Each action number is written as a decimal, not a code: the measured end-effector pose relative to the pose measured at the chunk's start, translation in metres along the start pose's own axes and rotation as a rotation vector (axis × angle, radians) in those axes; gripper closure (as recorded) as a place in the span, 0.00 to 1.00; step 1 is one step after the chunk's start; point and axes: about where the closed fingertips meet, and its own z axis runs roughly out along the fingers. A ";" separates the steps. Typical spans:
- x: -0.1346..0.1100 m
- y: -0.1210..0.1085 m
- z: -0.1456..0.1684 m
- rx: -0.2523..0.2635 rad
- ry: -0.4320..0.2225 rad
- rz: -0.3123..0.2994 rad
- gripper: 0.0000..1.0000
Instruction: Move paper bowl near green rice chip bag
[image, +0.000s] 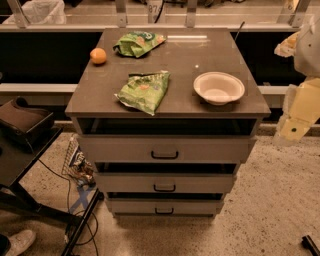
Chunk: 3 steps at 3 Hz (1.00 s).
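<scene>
The white paper bowl (218, 88) sits upright on the right front part of the cabinet top (185, 60). The green rice chip bag (138, 43), deeper green with a white lettered patch, lies at the back of the top, left of centre. The bowl is well apart from it, to the right and nearer the front. My gripper (294, 129) hangs at the right edge of the view, off the cabinet's right side and about level with its front edge. It holds nothing that I can see.
A larger pale green bag (145, 90) with orange spots lies at the front, left of the bowl and in front of the chip bag. An orange (98, 55) sits at the back left. The cabinet has several drawers (165, 150). A dark stand (22, 130) is on the left floor.
</scene>
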 end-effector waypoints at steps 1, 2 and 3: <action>0.000 0.000 0.000 0.000 0.000 0.000 0.00; -0.001 -0.009 0.003 0.033 0.034 0.032 0.00; 0.003 -0.040 0.014 0.186 0.090 0.165 0.00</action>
